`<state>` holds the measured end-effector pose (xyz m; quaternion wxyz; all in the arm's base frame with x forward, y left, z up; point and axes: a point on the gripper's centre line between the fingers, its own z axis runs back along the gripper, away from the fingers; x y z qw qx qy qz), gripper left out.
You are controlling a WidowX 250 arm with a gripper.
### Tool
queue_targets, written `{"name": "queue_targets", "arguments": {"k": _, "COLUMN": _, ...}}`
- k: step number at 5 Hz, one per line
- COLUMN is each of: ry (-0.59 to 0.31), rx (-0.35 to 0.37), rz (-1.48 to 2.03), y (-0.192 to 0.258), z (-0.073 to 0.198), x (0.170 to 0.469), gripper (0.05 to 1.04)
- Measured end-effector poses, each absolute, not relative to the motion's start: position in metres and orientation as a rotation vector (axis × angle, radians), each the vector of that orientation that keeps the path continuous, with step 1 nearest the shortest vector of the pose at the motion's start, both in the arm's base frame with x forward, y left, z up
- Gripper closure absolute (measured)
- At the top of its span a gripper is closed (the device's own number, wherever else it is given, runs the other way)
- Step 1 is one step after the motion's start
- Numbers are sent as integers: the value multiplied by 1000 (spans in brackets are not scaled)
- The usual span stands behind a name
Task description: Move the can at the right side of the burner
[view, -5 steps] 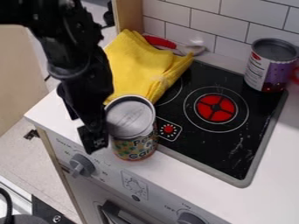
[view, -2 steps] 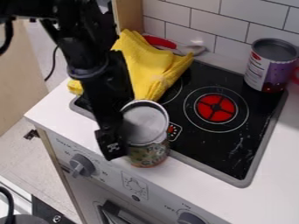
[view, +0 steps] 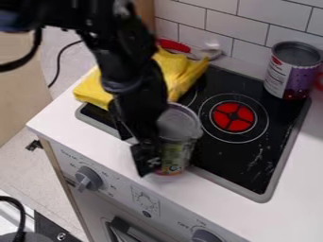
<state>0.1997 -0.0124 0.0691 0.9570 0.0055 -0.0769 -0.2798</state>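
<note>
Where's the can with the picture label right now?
The can is right beside the robot's gripper, at the cooktop's front edge, left of and nearer the viewer than the red burner.

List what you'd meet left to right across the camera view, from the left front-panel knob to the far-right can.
Left front-panel knob → hand → front can → red burner → purple-labelled can.

Yellow cloth — red handle behind, perhaps a utensil's — purple-labelled tin.
</note>
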Motion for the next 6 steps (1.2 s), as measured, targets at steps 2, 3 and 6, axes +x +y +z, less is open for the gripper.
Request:
{"name": "queue_targets", "arguments": {"k": 2, "ry": -103, "rx": -5, "rz": -452, "y": -28, "z": 59, "x": 198, "gripper": 84}}
{"name": "queue_targets", "arguments": {"k": 3, "ry": -243, "rx": -1, "rz": -447, "y": -47, "z": 73, "x": 234, "gripper": 85}}
{"name": "queue_targets", "arguments": {"k": 6, "ry": -262, "rx": 37, "rz": -372, "y": -61, "z": 60, "x": 253, "gripper": 85}}
